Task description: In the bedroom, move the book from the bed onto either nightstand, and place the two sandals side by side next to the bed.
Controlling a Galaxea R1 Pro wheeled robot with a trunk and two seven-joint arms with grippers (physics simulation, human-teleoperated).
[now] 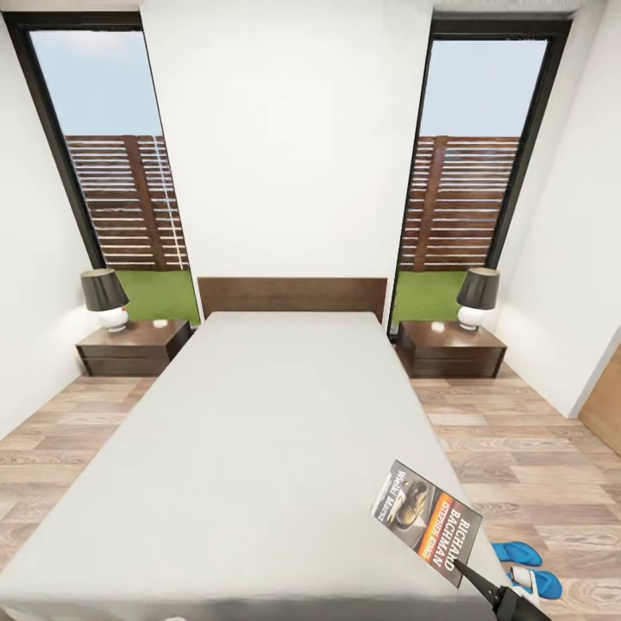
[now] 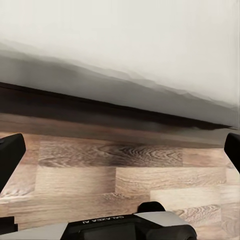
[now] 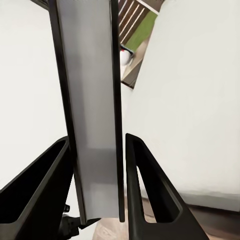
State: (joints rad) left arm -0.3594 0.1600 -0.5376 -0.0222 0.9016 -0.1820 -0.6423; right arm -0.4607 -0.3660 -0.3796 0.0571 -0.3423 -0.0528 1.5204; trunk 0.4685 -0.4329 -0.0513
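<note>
Standing at the foot of the bed (image 1: 259,448), I am looking over its smooth, matte grey mattress towards the flat dark wood headboard (image 1: 291,297).

At the far left corner a low, glossy dark nightstand (image 1: 134,347) is sitting against the wall, carrying a white-based lamp with a black shade (image 1: 104,298); behind it a tall dark-framed window (image 1: 112,164) is showing a slatted fence and grass. The left gripper (image 2: 120,150) is hanging low beside the bed frame over the grainy wood-plank floor (image 2: 125,185), its two dark fingertips (image 2: 10,155) standing wide apart with nothing between them.

Further right, the book (image 1: 426,521), a thin paperback with a dark cover and an orange band, is hovering tilted over the mattress's near right corner. The right gripper (image 1: 470,576) is reaching up from the lower right, pinching the book's near corner; in the right wrist view its black fingers (image 3: 145,190) are closing on the book's thin edge (image 3: 92,110).

On the planks just beside the bed's near right corner, the two bright blue sandals (image 1: 526,569) are lying close together. At the far right corner the second nightstand (image 1: 450,347) is bearing a matching lamp (image 1: 478,297).
</note>
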